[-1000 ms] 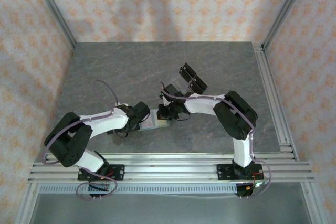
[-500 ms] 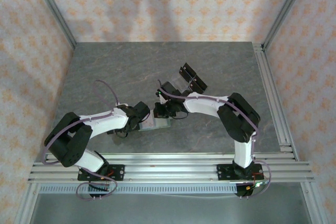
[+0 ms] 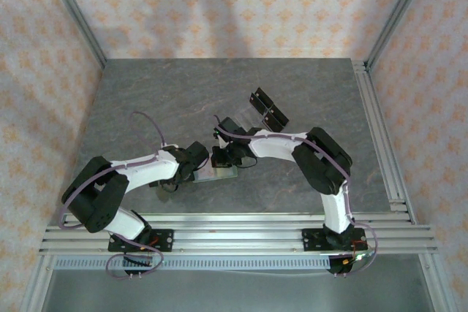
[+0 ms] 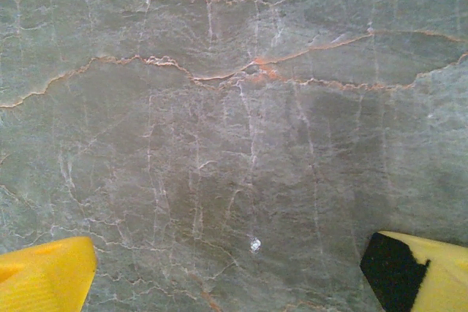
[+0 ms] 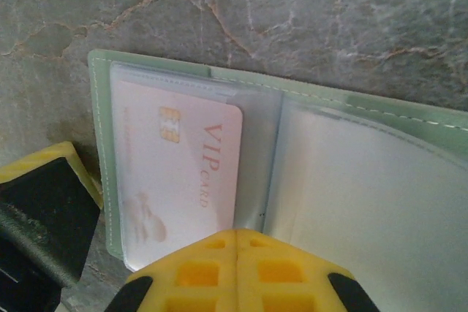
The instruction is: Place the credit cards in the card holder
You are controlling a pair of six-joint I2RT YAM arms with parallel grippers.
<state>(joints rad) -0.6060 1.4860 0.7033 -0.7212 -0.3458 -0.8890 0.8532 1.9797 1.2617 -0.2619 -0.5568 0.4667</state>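
Sage-green card holder (image 5: 351,202), folding type, lying open and flat on the grey veined stone table (image 3: 168,93), near its front edge and between the two arms' grippers. Interior fitted with clear plastic sleeves. Left sleeve contains one credit card (image 5: 179,173): pale pinkish-white, gold chip, red lettering "VIP CARD", seated with its long side parallel to the holder's left edge. Right sleeve looks blank and whitish; whether a card sits in it cannot be told. Right gripper (image 5: 238,268): yellow fingers pressed together with only a seam between them and nothing pinched, poised over the holder's near edge at the foot of the carded sleeve; contact with the sleeve cannot be confirmed. Left gripper (image 4: 234,275): yellow fingertips (image 4: 44,279) spread wide apart, bare stone between them, nothing held, stationed just beside the holder's left end in the overhead view. Clear acrylic rack (image 3: 262,111) with black pieces stands farther back on the table, apart from the holder.
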